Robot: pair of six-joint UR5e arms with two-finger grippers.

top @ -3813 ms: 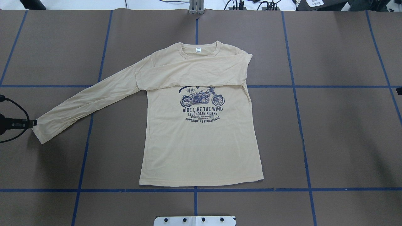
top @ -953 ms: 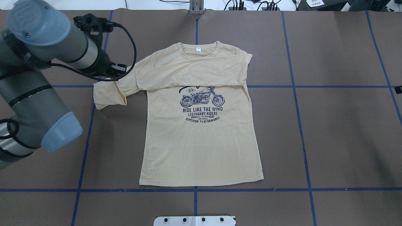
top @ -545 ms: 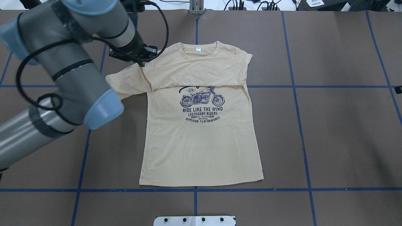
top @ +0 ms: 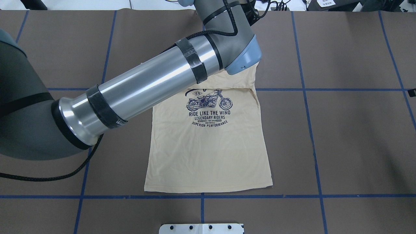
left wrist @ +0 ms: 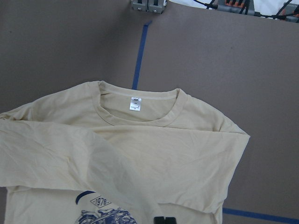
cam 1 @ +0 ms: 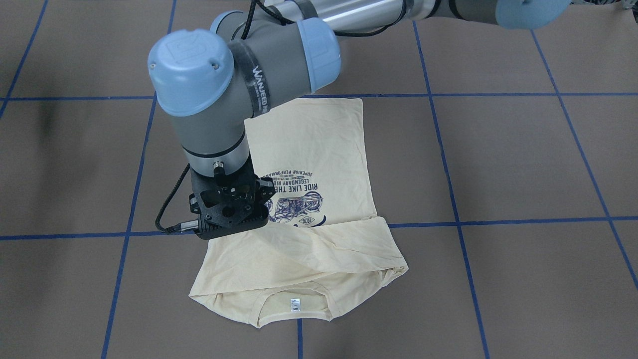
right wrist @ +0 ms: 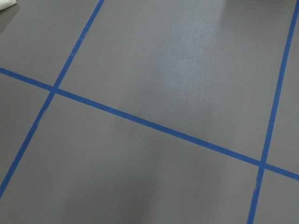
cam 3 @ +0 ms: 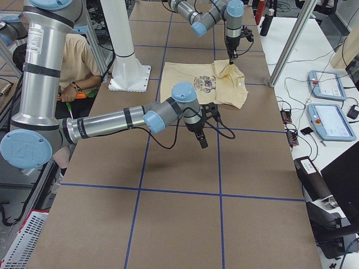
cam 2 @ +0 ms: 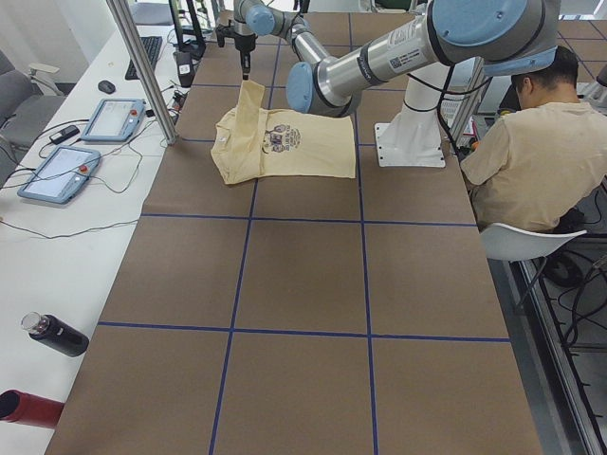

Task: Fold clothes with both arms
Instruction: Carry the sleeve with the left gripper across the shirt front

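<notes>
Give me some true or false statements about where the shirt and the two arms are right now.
1. The shirt lies print side up. True.
2. The collar tag is covered by a sleeve. False: it shows inside the neckline.
3. The left gripper is above the shirt. True.
4. The right gripper is above the shirt too. False: it hangs over bare table, away from the shirt.
</notes>
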